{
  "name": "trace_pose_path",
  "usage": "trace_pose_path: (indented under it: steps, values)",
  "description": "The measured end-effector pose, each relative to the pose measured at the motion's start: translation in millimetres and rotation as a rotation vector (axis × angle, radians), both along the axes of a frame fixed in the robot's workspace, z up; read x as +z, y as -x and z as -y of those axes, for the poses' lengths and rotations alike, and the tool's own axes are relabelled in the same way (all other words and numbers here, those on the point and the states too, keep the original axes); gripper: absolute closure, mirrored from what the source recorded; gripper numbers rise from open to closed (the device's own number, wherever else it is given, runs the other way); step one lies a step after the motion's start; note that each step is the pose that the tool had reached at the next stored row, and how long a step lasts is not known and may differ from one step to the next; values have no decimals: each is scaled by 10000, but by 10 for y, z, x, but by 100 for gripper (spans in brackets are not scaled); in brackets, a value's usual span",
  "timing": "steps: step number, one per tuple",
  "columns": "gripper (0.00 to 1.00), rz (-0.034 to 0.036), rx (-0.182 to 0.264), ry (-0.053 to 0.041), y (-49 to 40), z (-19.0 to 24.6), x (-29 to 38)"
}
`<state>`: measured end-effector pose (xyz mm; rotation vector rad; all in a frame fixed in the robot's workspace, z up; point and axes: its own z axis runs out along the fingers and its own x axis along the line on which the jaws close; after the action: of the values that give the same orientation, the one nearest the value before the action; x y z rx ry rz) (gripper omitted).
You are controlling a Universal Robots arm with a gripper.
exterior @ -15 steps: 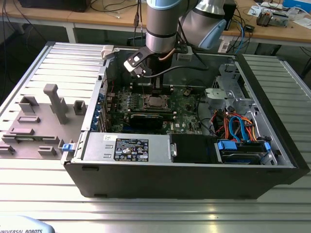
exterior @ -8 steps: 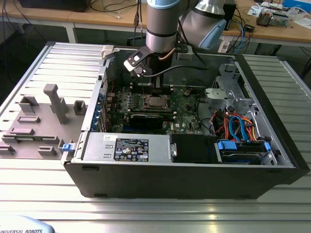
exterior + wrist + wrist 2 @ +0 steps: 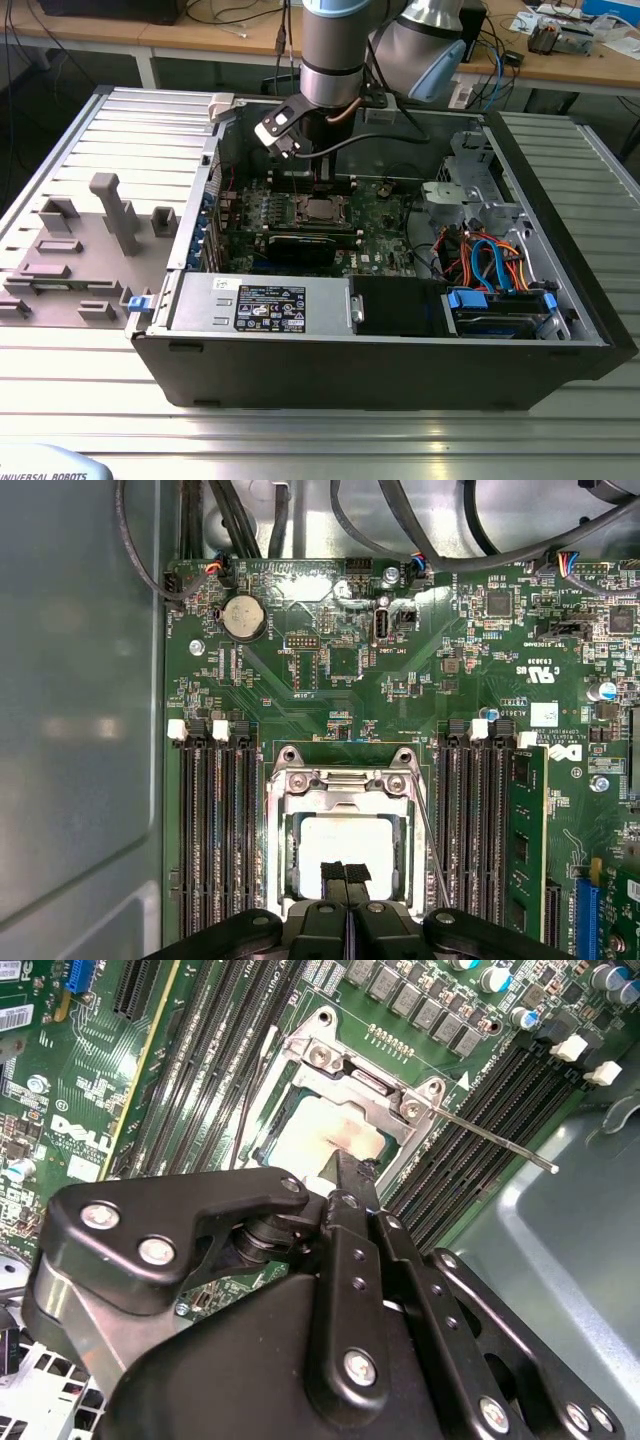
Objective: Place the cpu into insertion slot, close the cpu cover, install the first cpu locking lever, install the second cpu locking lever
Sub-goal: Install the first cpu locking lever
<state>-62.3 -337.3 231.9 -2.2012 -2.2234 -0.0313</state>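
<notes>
First wrist view: your black two-finger gripper (image 3: 345, 873) has its tips pressed together with nothing between them, over the dull silver square cpu (image 3: 345, 842); contact unclear. The chip lies flat in the dark square insertion slot (image 3: 291, 855), with the thin silver-framed cpu cover (image 3: 345, 780) down around it. In the second wrist view, a thin wire lever (image 3: 490, 1140) slants out across the long black memory slots (image 3: 520, 1090). Farther off in the first wrist view sits a round silver coin battery (image 3: 243, 617).

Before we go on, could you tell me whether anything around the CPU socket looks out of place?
Yes: a thin locking lever juts out free over the memory slots beside the cpu cover, apparently unlatched, though the cpu already sits framed by that cover.
</notes>
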Motion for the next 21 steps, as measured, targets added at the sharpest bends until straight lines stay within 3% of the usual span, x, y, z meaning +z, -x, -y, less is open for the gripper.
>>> trace_pose_path:
  steps: [12, 16, 21]
  values:
    - [89, 1, 0, -1, 0, 0, 43]
    - [89, -1, 0, 1, 0, 0, 118]
    - [89, -1, 0, 1, 0, 0, 165]
